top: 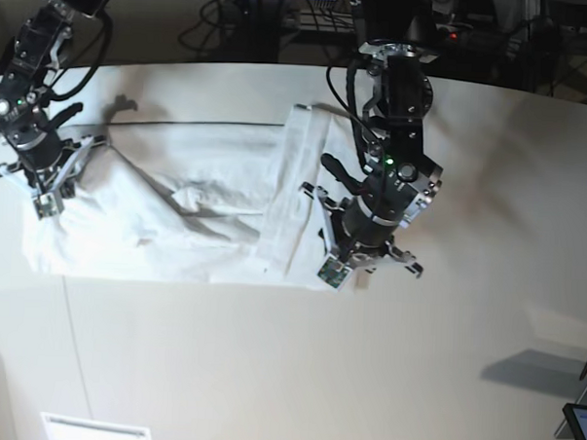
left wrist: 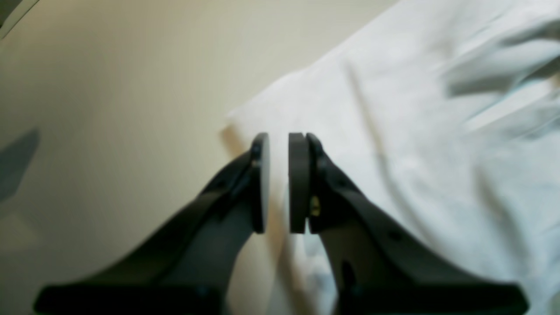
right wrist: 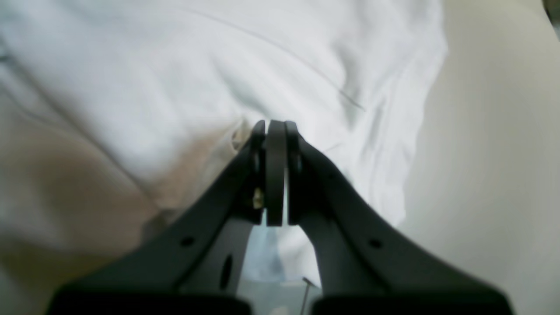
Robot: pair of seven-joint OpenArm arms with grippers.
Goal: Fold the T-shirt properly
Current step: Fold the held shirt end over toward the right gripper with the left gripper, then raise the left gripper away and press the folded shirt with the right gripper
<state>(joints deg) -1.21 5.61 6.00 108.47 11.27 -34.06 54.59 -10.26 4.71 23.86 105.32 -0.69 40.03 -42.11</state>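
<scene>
T-shirt (top: 177, 220) cloth is filling most of what both pincers are looking down on. The left gripper (left wrist: 278, 183) is standing with its two dark pads a narrow gap apart, nothing showing between them; it is hovering right over the edge of the white fabric, where a corner of the shirt is meeting the bare cream tabletop (left wrist: 109, 109). To that view's right the cloth is running off in soft blurred wrinkles. The right gripper (right wrist: 275, 175) is sitting clenched, its pads pressed together; white cloth is bunching just around its tips, but whether a fold is actually pinched there I cannot tell, since the picture is soft. Beyond it the shirt is spreading in long creases, with its hemmed edge falling along the tabletop on that view's right.

From the base camera, the shirt is lying spread across the middle of the table, wrinkled, with one side already turned over into a long narrow band. The left arm is reaching down at that band's near end, on this view's right. The right arm is working at the shirt's opposite end, at this view's left edge. Dark cables (top: 214, 27) are lying past the table's far rim.
</scene>
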